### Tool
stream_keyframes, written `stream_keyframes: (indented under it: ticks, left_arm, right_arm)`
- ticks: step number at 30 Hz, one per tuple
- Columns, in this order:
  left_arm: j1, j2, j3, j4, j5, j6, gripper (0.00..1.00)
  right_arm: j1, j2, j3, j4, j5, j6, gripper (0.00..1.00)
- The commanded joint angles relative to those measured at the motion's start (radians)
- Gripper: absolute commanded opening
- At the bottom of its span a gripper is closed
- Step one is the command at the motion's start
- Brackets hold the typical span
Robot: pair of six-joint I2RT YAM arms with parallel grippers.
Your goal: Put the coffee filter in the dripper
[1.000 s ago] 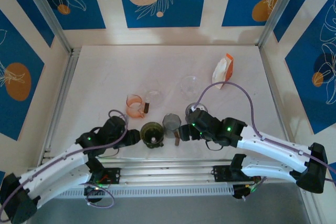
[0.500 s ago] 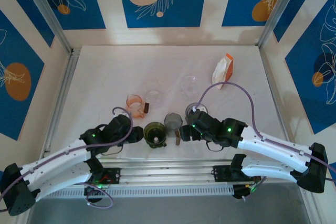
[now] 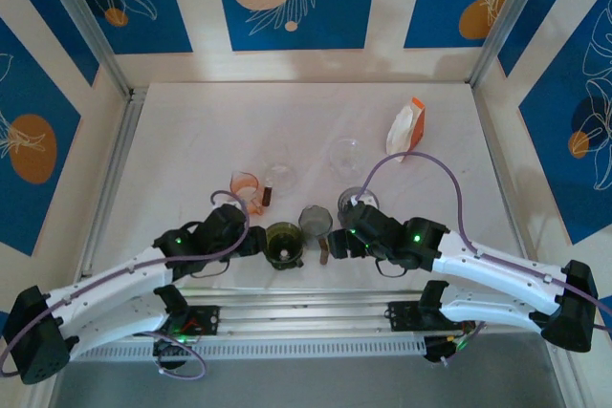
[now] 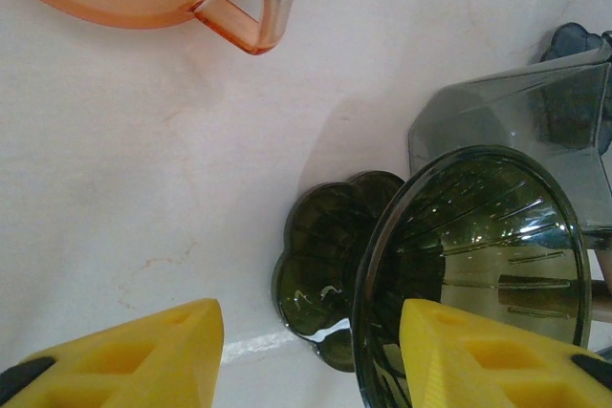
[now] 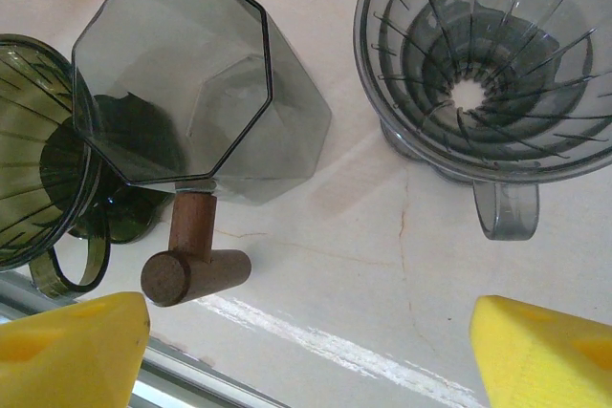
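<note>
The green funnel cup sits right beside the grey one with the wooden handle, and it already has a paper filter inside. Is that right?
Not quite. The green funnel cup is empty: the left wrist view shows its bare ribbed inside, with no paper filter. It does sit right beside the grey one with the wooden handle.

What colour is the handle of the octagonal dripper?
Brown, like wood; the handle shows best in the right wrist view.

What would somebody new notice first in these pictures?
The cluster of tinted drippers at the near edge of the table: a dark green dripper, a smoky octagonal dripper with a wooden handle, an orange dripper. The left gripper and right gripper hover open beside them; a white and orange packet lies far right.
</note>
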State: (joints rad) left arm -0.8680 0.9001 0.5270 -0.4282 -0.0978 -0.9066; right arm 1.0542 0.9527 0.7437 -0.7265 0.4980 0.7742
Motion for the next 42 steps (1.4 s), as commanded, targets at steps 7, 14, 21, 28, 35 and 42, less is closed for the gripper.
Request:
stream_keyframes:
  ticks: [7, 14, 21, 28, 35, 42]
  left_arm:
    - [-0.014, 0.086, 0.036, 0.03, 0.021, 0.032, 0.46]
    - [-0.02, 0.144, 0.039, 0.059, 0.026, 0.026, 0.36]
    - [-0.022, 0.186, 0.057, 0.056, 0.033, 0.024, 0.2]
    - [-0.022, 0.179, 0.084, 0.001, 0.014, 0.017, 0.0]
    - [-0.022, 0.094, 0.148, -0.098, 0.032, 0.036, 0.0]
    - [-0.022, 0.027, 0.324, -0.242, 0.062, 0.1, 0.0]
  right_arm:
    - [0.006, 0.008, -0.002, -0.005, 0.013, 0.023, 0.87]
    - [0.008, 0.014, -0.007, -0.002, 0.005, 0.028, 0.87]
    - [0.008, 0.015, -0.01, -0.01, -0.005, 0.035, 0.86]
    - [0.007, 0.017, -0.007, -0.008, -0.015, 0.033, 0.86]
    - [-0.005, 0.013, -0.006, -0.023, -0.008, 0.049, 0.86]
    - [-0.039, -0.051, -0.01, -0.063, 0.025, 0.07, 0.85]
